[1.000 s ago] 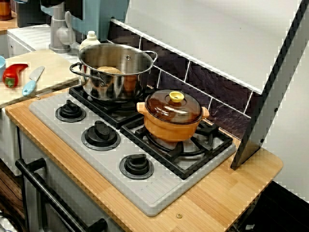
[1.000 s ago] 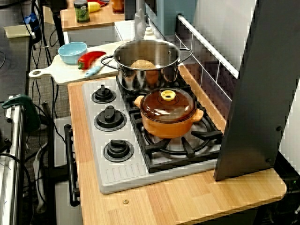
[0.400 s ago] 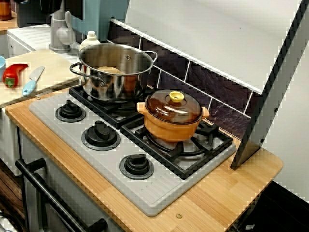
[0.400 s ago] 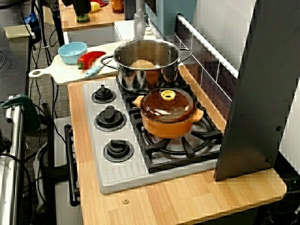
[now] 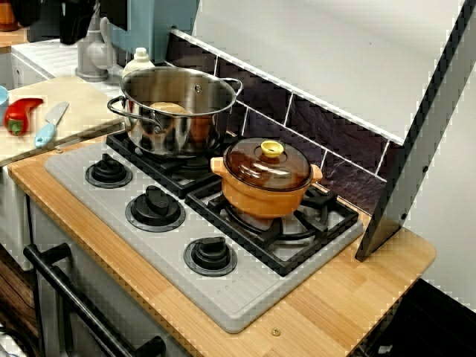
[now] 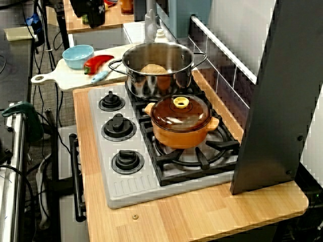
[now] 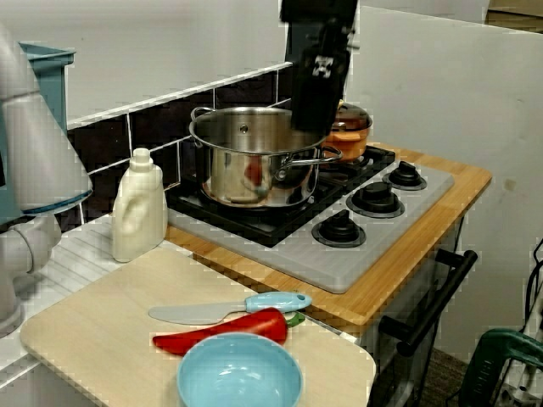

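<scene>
- The hand (image 7: 312,114) is hanging in the upper middle of the view across the board, a dark block pointing straight down. I cannot tell whether its fingers are spread or pressed together.
- In the high view along the stove, the hand is showing at the top left edge, above the blue bowl (image 7: 239,377) in the frame and well clear of it.
- The red pepper (image 7: 222,332) is lying flat on the cutting board (image 7: 93,339), in the lower middle of the frame. Its long axis is running left to right, with the green stem end pointing right, toward the stove (image 7: 288,254).
- The knife (image 7: 229,309) is lying just behind the pepper and nearly parallel to it, blue handle to the right and grey blade to the left.
- The blue bowl is sitting upright at the bottom edge, just in front of the pepper.
- The steel pot (image 7: 246,157) is standing behind the hand, and the orange pot (image 7: 352,127) beyond it is partly hidden by the hand.
- A white bottle (image 7: 139,208) is standing upright left of the steel pot.
- The stove is sitting on the wooden table (image 6: 202,217).
</scene>
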{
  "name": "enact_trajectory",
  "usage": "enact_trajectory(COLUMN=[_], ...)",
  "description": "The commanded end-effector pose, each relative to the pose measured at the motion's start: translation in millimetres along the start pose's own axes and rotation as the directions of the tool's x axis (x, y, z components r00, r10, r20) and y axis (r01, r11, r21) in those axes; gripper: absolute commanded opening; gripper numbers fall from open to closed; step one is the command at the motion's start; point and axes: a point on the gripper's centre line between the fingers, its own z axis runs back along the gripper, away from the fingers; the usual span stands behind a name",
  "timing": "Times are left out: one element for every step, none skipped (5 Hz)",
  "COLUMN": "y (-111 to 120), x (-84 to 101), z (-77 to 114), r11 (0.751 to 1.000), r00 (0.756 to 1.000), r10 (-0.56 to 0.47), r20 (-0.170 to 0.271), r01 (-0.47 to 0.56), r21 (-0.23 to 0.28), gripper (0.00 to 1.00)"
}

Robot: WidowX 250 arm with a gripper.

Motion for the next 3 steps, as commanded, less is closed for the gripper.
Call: enact_trajectory(y=[33, 47, 53], x=[8.7, 8.5, 5.5], z=[-18.4, -31.3, -35.5], r11=[1.0, 0.999, 0.999], r00=[0.998, 0.995, 0.995], r10=[-0.003, 0.011, 0.019], r20=[-0.066, -0.097, -0.1], r01=[0.004, -0.006, -0.015], r21=[0.022, 0.048, 0.044], gripper=[1.0, 1.0, 1.0])
